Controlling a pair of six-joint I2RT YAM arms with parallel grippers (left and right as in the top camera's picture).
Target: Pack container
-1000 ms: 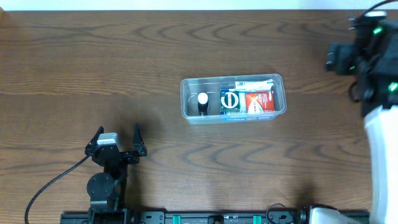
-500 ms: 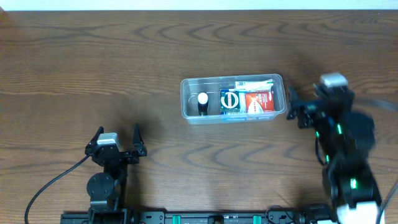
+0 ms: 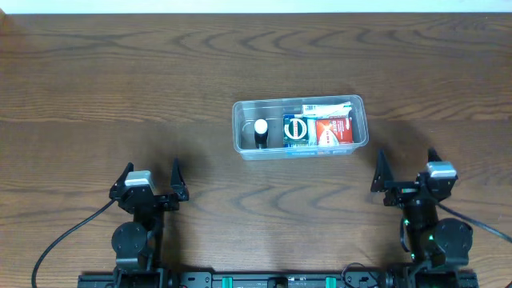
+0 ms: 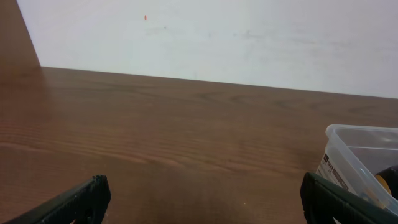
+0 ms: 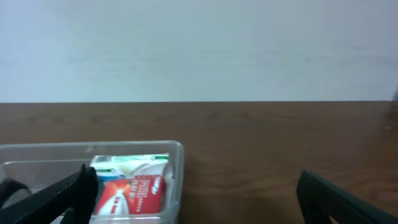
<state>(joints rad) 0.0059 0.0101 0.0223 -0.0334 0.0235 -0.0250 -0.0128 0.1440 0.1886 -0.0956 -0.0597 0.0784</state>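
Packed-looking container [image 3: 237, 128], two idle open hands

Found the container sitting right of centre on the counter [image 3: 120, 80], long axis running left-right, already holding a blue box [image 3: 298, 130], a red box [image 3: 334, 130] and some white-capped thing [image 3: 261, 126] (couldn't make out what exactly). Spotted the right hand [image 3: 406, 164] raised well above the counter, just right of the container's right end and level with its near side, so clearly the nearer one; left hand [image 3: 150, 170] well apart, off to the near-left. Saw both hands spread wide, gripping nothing, touching nothing. Caught the container's right end low-left in the right wrist view, only a corner at the right edge of the left wrist view. Judged any next reach as down and to the left for the right hand. Reckoned the packing pretty much done.
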